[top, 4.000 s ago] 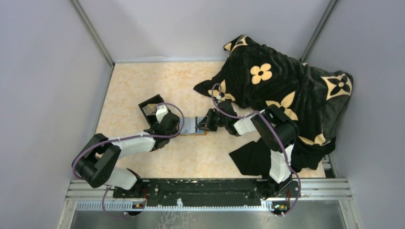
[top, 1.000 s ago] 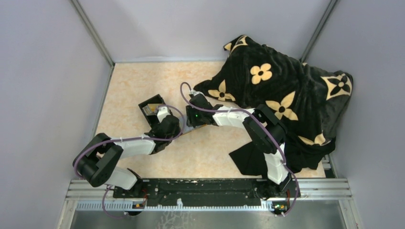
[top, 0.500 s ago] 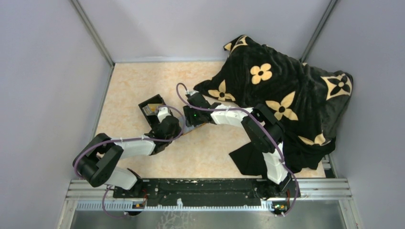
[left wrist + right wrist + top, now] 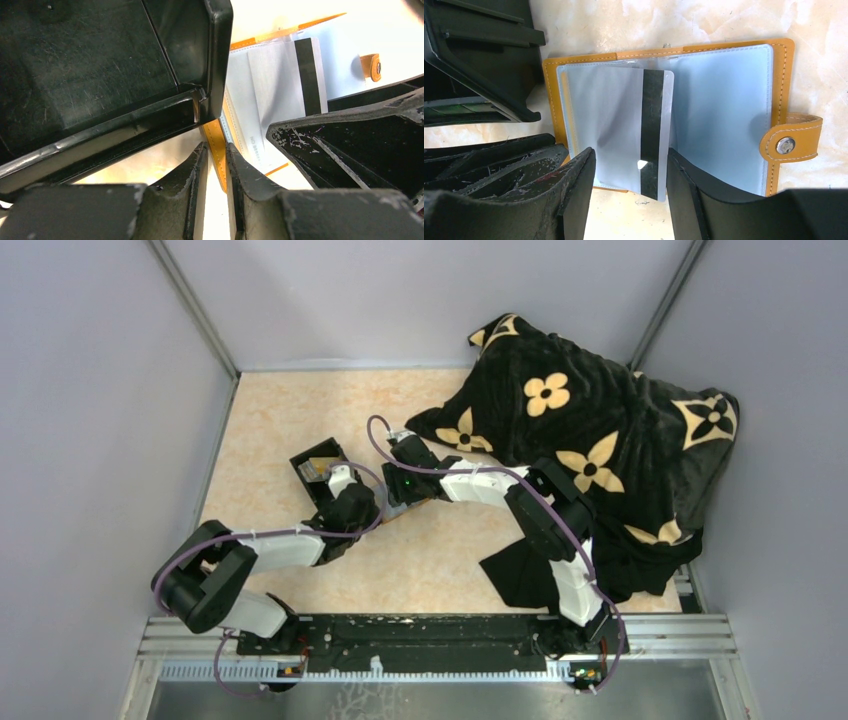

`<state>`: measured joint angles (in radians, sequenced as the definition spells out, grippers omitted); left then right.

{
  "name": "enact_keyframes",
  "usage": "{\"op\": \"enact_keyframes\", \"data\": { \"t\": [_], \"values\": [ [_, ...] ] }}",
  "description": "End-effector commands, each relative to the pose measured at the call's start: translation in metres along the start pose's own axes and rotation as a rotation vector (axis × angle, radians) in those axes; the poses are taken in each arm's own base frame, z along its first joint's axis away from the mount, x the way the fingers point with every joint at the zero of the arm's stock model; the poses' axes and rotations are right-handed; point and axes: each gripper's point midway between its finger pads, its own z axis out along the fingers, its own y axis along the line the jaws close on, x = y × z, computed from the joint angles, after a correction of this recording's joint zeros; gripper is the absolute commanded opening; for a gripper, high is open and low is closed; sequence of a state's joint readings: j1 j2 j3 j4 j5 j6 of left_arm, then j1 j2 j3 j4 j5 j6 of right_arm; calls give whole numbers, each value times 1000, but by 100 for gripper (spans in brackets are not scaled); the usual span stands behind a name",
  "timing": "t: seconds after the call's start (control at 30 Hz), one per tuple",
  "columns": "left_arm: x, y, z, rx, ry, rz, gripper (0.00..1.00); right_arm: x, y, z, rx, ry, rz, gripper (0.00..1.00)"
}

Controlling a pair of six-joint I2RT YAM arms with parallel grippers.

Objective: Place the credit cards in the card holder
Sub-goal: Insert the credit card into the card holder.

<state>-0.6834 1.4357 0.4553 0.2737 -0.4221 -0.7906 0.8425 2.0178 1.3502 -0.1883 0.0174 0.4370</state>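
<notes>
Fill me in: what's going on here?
The card holder lies open on the table. The left claw pinches its orange edge, beside the black box. A silver card with a black stripe sits partway in a clear pocket, and the right claw hangs over the card's free end with jaws open, not gripping it.

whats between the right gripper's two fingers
The silver card, lying on the open card holder, sits between them; the right wrist view shows it.

right wrist: card holder (image 4: 781, 75) lower edge, credit card (image 4: 624, 115) lower left corner behind fingers (image 4: 574, 200) | left wrist: black box (image 4: 220, 50) cut off upper left
</notes>
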Motion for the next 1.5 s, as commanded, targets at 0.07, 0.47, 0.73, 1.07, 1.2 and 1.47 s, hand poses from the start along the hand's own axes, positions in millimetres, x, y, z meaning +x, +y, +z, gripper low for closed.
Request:
{"op": "enact_keyframes", "data": {
  "t": [0.07,0.47,0.73,1.07,1.2,1.47],
  "values": [
    [51,44,-13,-113,175,92,27,-11,-11,-11,53,-36,-18,54],
    [51,48,-13,-130,176,94,27,-32,-38,-18,128,-121,32,54],
    [53,47,-10,-133,183,93,27,-41,-23,-26,29,-164,34,52],
    [51,36,0,-123,183,93,27,-54,-17,-47,10,-210,20,52],
    [49,32,4,-122,180,96,27,-57,-22,-47,31,-218,18,51],
    [49,31,8,-133,181,106,27,-59,-45,-37,80,-214,43,18]
  ]
}}
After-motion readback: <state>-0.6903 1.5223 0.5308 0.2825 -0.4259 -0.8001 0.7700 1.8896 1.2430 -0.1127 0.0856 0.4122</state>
